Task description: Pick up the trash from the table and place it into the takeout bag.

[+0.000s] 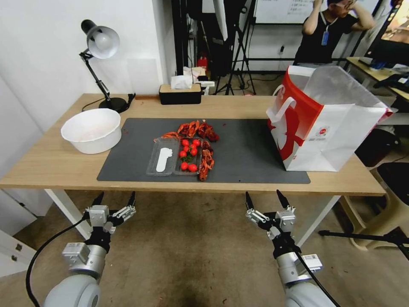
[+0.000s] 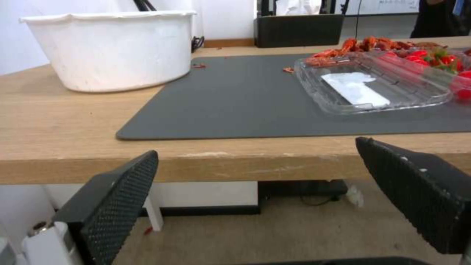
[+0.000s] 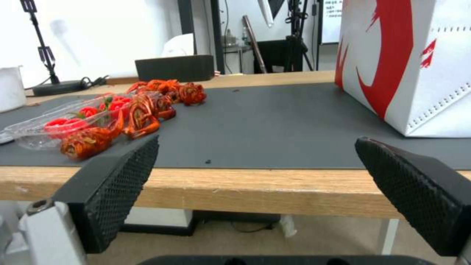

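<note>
Fingers spread wide, empty | left gripper (image 1: 114,198); right gripper (image 1: 264,199) | below table (image 1: 51,164) edge

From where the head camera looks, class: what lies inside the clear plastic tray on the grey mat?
The clear plastic tray holds red cherry tomatoes in one compartment and a flat white piece in the other. Red crayfish shells lie beside it on the mat. Anything beneath the tomatoes is hidden.
</note>
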Motion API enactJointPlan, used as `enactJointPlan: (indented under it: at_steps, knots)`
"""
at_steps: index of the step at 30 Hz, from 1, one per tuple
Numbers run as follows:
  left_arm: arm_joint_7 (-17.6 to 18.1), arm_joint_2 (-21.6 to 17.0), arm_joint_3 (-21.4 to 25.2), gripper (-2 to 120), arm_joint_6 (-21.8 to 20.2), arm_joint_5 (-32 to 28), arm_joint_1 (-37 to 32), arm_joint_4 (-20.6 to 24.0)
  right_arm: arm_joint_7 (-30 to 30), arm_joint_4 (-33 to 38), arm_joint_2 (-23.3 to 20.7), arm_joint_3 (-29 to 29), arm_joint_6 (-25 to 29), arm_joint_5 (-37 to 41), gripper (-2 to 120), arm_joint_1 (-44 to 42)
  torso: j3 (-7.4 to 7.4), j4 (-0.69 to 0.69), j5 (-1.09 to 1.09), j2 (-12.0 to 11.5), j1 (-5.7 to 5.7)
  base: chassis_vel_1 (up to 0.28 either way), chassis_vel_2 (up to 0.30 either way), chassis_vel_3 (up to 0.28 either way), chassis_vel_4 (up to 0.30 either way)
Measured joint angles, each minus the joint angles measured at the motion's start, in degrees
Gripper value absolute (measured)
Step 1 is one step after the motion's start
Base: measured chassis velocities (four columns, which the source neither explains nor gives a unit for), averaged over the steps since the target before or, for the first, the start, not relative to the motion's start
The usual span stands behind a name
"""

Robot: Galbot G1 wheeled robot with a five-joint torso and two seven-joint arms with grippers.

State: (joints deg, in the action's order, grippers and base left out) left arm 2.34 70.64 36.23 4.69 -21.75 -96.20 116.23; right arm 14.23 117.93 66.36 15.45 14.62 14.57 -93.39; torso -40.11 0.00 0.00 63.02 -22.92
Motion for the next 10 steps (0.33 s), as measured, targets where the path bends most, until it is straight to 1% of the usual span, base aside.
enactJointPlan:
  at_steps: [10]
  knots:
    - [-0.01, -0.03, -0.01, 100, 0.0, -0.04, 0.02, 0.04, 0.0, 0.0, 0.01, 0.0, 0.05, -0.07, 100, 0.0, 0.0, 0.0, 0.0, 0.0, 0.0, 0.0, 0.0, 0.0, 0.0]
